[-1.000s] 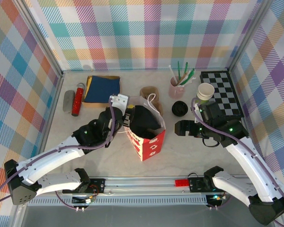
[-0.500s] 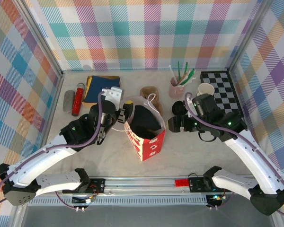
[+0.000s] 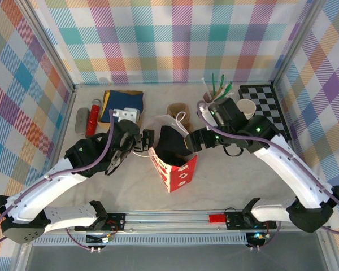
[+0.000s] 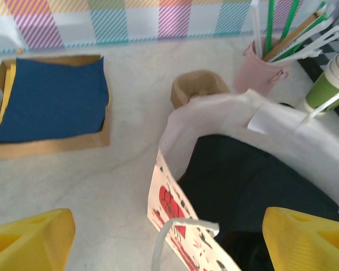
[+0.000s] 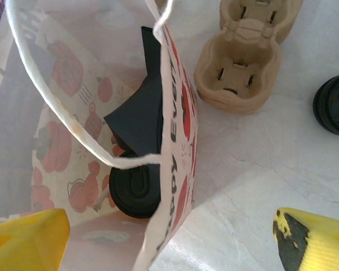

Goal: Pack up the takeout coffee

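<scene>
Over the last second the right arm has swung in from beside the chequered board (image 3: 268, 107) to the right rim of the bag (image 3: 172, 161). The left gripper (image 3: 142, 141) has drawn back a little from the left rim.

The right gripper (image 3: 193, 142) hangs over its rim with 2 yellow fingertips (image 5: 22, 237) spread wide, and only the bag's edge lies between them. The left gripper is spread just as wide. The white string handle (image 4: 186, 224) lies in its gap, not pinched.

The takeout coffee (image 5: 137, 192) sits at the bottom of the bag. From the right wrist I can see only its round black lid, smooth, with an oval recess. It lies ahead of the gripper on the inner side of the bag wall, partly under a dark folded sheet (image 5: 141, 113). The cup's body is hidden.

The bag is thin white paper printed with red fruit. Just beside it on the pale marbled table (image 5: 260, 164) lies a brown moulded-pulp carrier (image 5: 246, 53) with 2 wells. Further right is another black round thing (image 5: 334, 107), cut off by the frame edge.
</scene>
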